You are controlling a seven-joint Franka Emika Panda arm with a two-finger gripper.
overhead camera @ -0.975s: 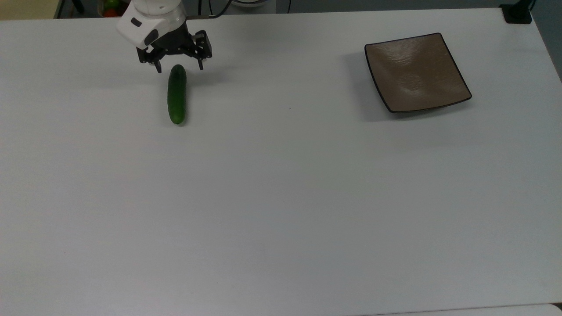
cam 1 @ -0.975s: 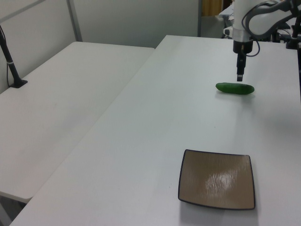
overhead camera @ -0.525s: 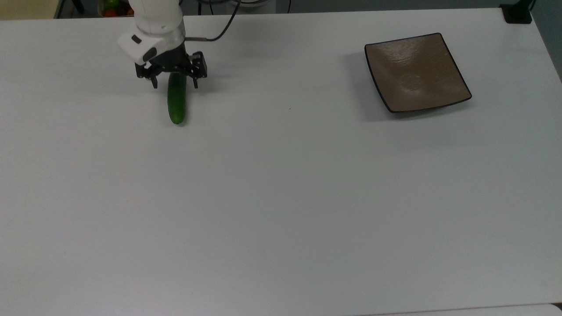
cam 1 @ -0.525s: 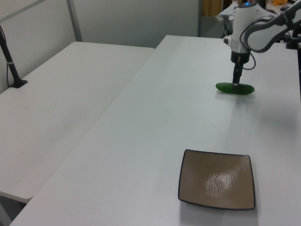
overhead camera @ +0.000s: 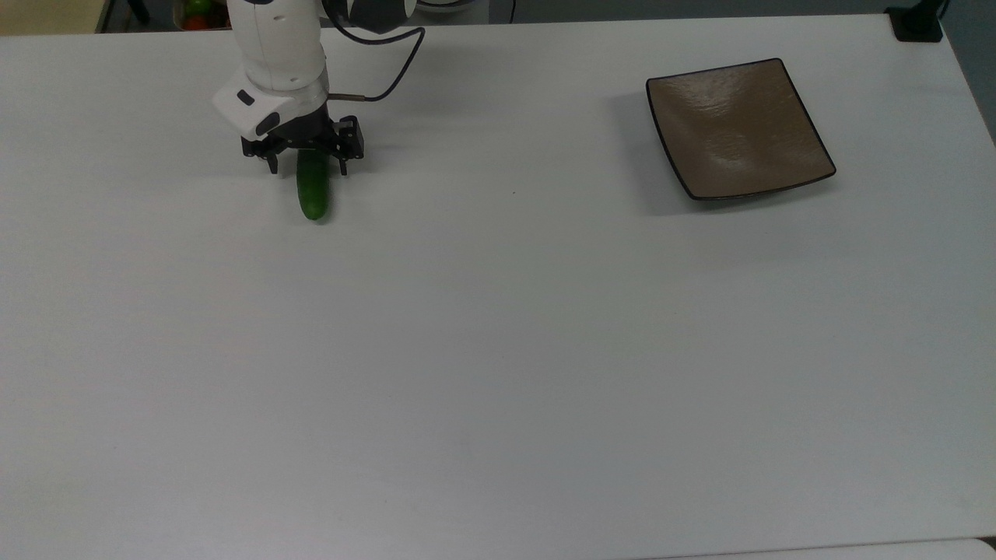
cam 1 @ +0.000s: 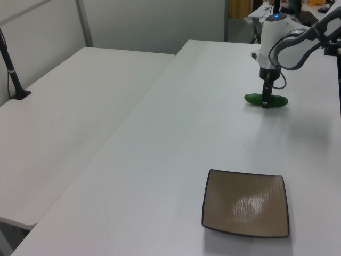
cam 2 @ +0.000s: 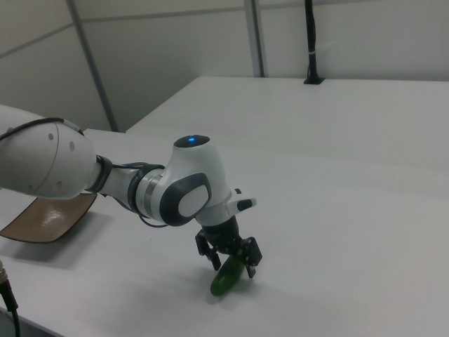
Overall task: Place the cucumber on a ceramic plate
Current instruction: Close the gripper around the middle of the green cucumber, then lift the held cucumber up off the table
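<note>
One small, smooth, dark green cucumber (overhead camera: 314,194) is lying on the white counter (overhead camera: 498,350). One square, glossy brown ceramic plate (overhead camera: 738,128) with a thin dark rim is sitting on that same counter. One white robot arm (overhead camera: 274,54) is showing, carrying one black gripper (overhead camera: 306,165) with two fingers (overhead camera: 341,165). A second white counter (cam 1: 69,122) is standing beside the first in the left view, making two.

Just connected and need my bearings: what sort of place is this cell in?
Probably a lab or office workroom: plain white tables pushed together, partition walls, and the gripper astride a cucumber, with a ceramic plate nearby.
</note>
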